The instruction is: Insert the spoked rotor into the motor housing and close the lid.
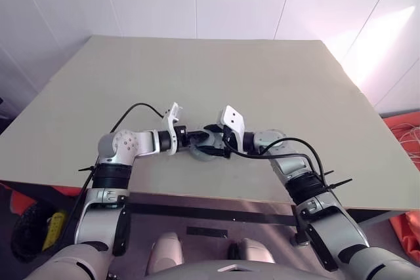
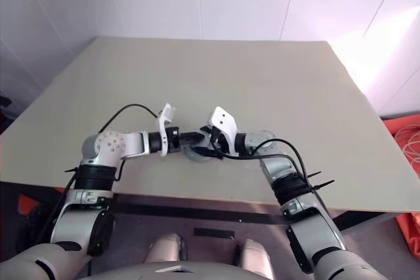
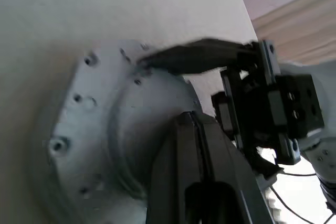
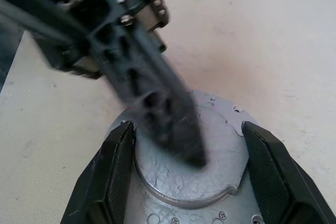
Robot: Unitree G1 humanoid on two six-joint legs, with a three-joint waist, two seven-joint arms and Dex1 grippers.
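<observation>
Near the front edge of the table, the motor housing is seen with its grey metal outside facing up, so the windings and the spoked rotor are hidden and it cannot be told whether the rotor is already seated. The housing is straddled by the right gripper, whose two black fingers are set at opposite sides of the raised round part, spread wide and seemingly clasping it. The left gripper is clenched, its closed tips laid on the grey top face with nothing between them. The step in hand is judged to be pressing the closed part down. It is best done with the right grip kept steady so the housing cannot slide, and with the left tips pushed straight down near the centre; off-centre pressure is likely to tilt the part and jam it.
</observation>
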